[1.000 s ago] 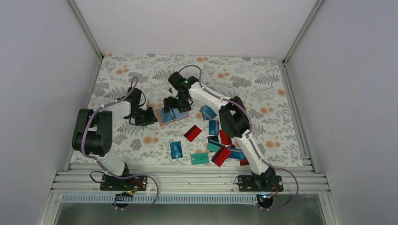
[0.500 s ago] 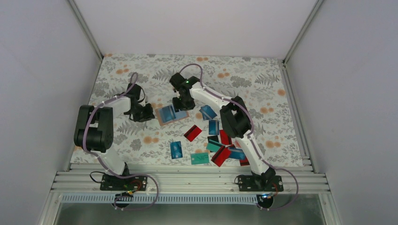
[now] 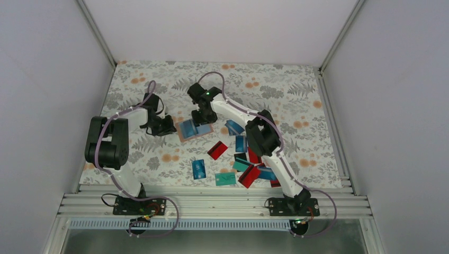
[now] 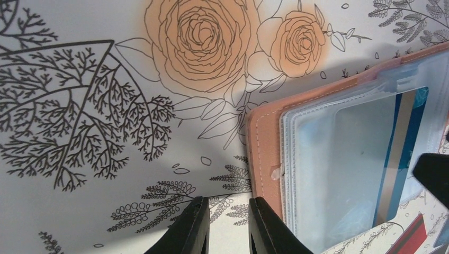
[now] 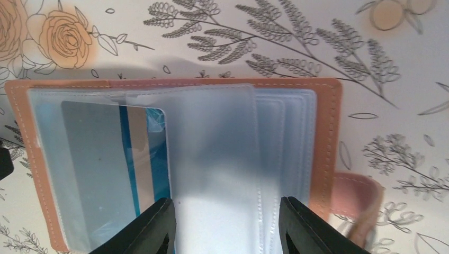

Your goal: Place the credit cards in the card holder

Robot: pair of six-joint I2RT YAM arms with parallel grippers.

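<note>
The tan card holder (image 3: 180, 136) lies open at mid-table, its clear sleeves up. A blue credit card (image 5: 155, 159) sits inside the left sleeve, and also shows in the left wrist view (image 4: 407, 132). My right gripper (image 3: 200, 120) points down at the holder's far edge. In its wrist view the right gripper (image 5: 227, 225) has a raised clear sleeve (image 5: 222, 159) filling the space between its jaws, which meet the sleeve's sides. My left gripper (image 3: 169, 128) rests beside the holder's left edge (image 4: 265, 143). The left gripper (image 4: 227, 227) stands slightly apart over bare cloth.
Loose credit cards lie near of the holder: a red one (image 3: 217, 150), blue ones (image 3: 198, 169) (image 3: 241, 143) (image 3: 233, 127), a teal one (image 3: 225, 179), and a mixed heap (image 3: 253, 170) by the right arm. A pink closure tab (image 5: 360, 196) sticks out of the holder's right side.
The right gripper's jaws have narrowed from wide open onto the clear sleeve, and it shifted slightly to the right. The left gripper drew back a little.
</note>
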